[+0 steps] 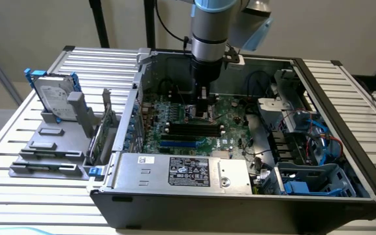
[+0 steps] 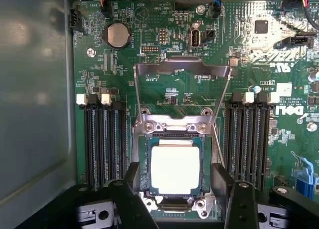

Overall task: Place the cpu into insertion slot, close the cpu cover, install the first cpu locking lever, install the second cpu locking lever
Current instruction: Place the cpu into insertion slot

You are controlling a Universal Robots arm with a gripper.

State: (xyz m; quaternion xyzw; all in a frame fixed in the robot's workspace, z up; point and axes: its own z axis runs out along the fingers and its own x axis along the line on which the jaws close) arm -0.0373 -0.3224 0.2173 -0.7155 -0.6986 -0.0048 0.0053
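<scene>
Claw (image 2: 177,188) hangs released, its jaws spread to either side of the cpu (image 2: 175,169) without touching it. The chip lies flat and square in the insertion slot (image 2: 144,161), so it looks already seated and needs no grip. The cpu cover (image 2: 149,70) stands flipped up, leaving the socket uncovered. In the exterior view, the claw is at twelve o'clock of the black memory sticks (image 1: 191,128), inside the computer case (image 1: 240,215).

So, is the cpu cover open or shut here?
Open. The cpu cover is swung back off the insertion slot, and the cpu lies uncovered in it.
</scene>
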